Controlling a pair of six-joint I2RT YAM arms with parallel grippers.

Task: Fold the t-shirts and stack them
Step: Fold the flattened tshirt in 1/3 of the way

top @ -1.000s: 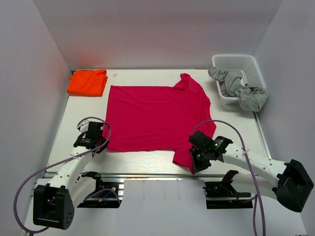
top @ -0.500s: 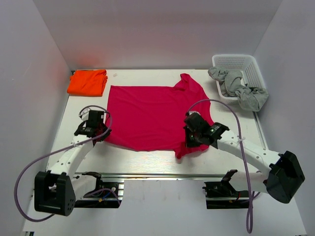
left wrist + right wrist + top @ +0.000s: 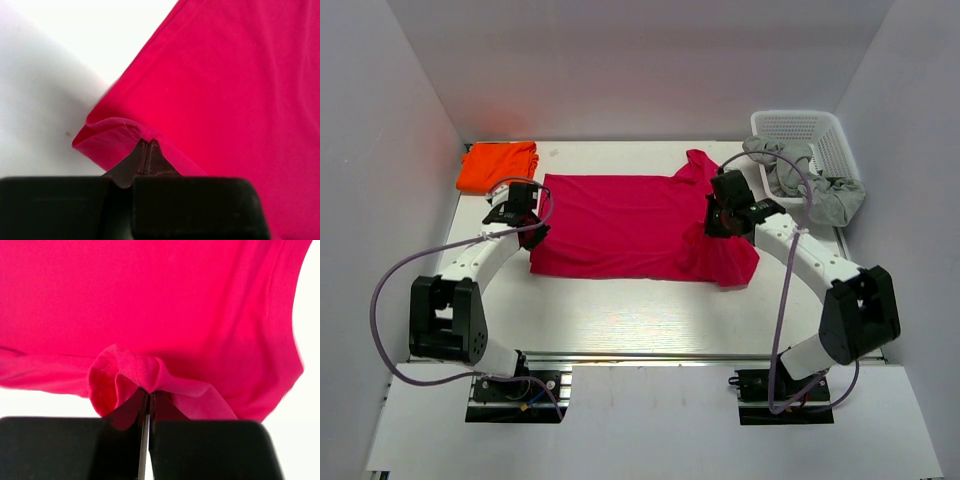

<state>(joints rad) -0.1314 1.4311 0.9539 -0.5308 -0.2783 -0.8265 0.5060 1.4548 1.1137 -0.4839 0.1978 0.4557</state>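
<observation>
Folded t-shirt [image 3: 498, 166] left of spread t-shirt [image 3: 620, 225], basket [image 3: 810, 128] right.

The magenta-red t-shirt [image 3: 620, 225] lies across the middle of the table [image 3: 620, 315]. Its near part is doubled over on top of the rest, so it makes a wide, short band with a sleeve poking out at the far right. The bright orange t-shirt [image 3: 498, 166] sits folded in a small pile at the table's far left corner, just beside the red one.

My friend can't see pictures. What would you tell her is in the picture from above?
Over a white table, the robot's left gripper and right gripper each pinch one side of a magenta-red t-shirt. A folded orange t-shirt lies far left; a white basket spilling grey cloth sits far right.
</observation>
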